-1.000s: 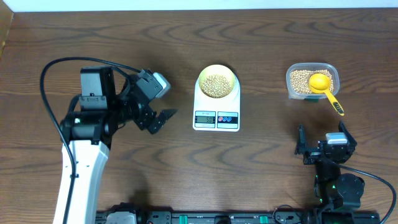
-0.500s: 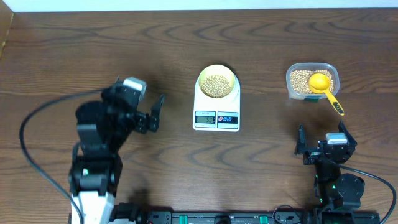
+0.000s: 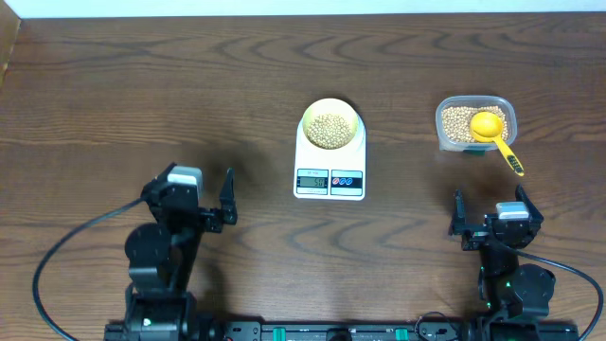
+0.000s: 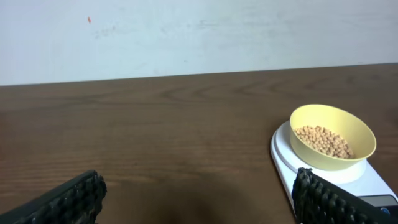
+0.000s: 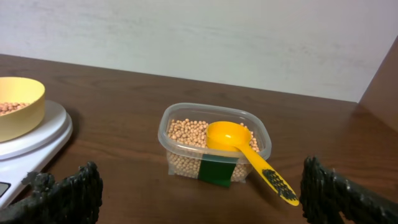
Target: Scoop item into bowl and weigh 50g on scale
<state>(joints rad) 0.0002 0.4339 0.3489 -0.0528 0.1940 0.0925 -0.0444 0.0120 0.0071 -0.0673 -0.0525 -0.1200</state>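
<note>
Beans (image 3: pixel 329 130): small, round, tan — heaped in bowl
Bowl (image 3: pixel 330 105): pale yellow, on scale's 12 o'clock end
Scale (image 3: pixel 329 161): white
Left gripper (image 4: pixel 198 200): fingers spread — empty
Right gripper (image 5: pixel 202 198): likewise

Overhead straight down; 2 low wrist views toward wall (image 4: pixel 186 31), sharing scale (image 3: pixel 329 182)

Dark wood table (image 3: pixel 142 85) w/ clear plastic tub (image 3: pixel 475 98) far right. Yellow measuring scoop (image 3: pixel 489 126) lies in it – handle pokes out over near-right rim. Green label (image 5: pixel 216 171) on tub front. White wall (image 4: pixel 186 31) behind.
</note>
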